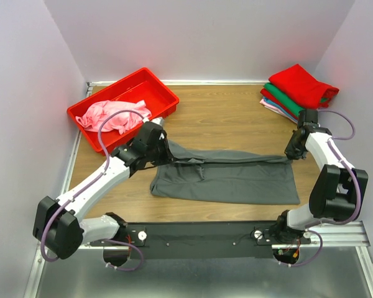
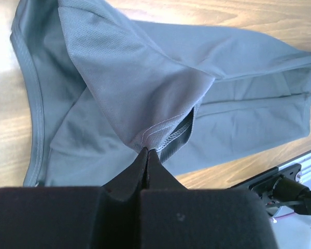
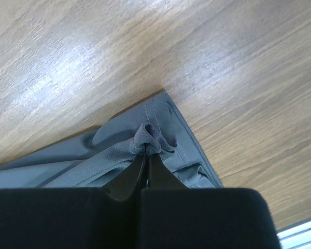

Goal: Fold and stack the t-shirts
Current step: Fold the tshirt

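Note:
A dark grey t-shirt [image 1: 230, 180] lies across the middle of the wooden table [image 1: 230, 115], its far edge lifted and stretched between my two grippers. My left gripper [image 1: 163, 147] is shut on the shirt's left end; in the left wrist view the stitched hem [image 2: 168, 136] bunches at the left gripper [image 2: 146, 151]. My right gripper [image 1: 293, 151] is shut on the right end, where the cloth [image 3: 150, 137] puckers at the right gripper [image 3: 146, 154]. A pink t-shirt [image 1: 112, 116] is crumpled in the red bin. Folded red [image 1: 301, 84], green and pale pink t-shirts are stacked at the far right.
The red plastic bin [image 1: 165, 93] sits at the far left corner. The folded stack [image 1: 280, 99] sits close behind my right arm. White walls enclose the table on three sides. A black rail [image 1: 199, 239] with both arm bases runs along the near edge.

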Available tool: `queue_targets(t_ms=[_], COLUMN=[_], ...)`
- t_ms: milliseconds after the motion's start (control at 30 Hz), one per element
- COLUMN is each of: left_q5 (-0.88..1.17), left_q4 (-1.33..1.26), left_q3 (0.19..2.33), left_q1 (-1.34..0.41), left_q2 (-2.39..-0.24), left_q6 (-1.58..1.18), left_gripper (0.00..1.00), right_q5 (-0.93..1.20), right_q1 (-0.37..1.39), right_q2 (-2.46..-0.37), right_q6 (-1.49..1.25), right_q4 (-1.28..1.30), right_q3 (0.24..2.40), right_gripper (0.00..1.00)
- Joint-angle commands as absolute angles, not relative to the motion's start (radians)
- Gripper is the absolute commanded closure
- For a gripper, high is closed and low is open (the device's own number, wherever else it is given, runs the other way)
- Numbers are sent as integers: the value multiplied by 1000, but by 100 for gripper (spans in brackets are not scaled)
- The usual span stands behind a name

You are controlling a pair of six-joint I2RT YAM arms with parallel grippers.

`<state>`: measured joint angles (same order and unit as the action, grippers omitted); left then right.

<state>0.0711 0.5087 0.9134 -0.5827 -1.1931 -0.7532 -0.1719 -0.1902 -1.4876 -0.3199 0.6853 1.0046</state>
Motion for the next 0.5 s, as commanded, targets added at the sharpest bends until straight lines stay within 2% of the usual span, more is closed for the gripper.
queue_targets(t_ms=[0,400,433,467], left_q5=[55,126,133,153], left_q4=[520,522,528,529], left_q3=[879,778,773,766], left_q1=[-595,-617,-620,-620], left_q2=[-1140,-1054,-1048,-1031], left_q6=[-796,-833,-833,-834], left_gripper=[100,100,97,79], right_q5=[-204,-224,-225,-229], right_q1=[-196,-196,-196,-196], right_q2=[-1451,-1419,-1417,-1416], right_q6=[-307,-307,-311,-317], right_q4=[710,773,797,810], right_q3=[992,1019,1025,1034], right_gripper=[96,93,93,92])
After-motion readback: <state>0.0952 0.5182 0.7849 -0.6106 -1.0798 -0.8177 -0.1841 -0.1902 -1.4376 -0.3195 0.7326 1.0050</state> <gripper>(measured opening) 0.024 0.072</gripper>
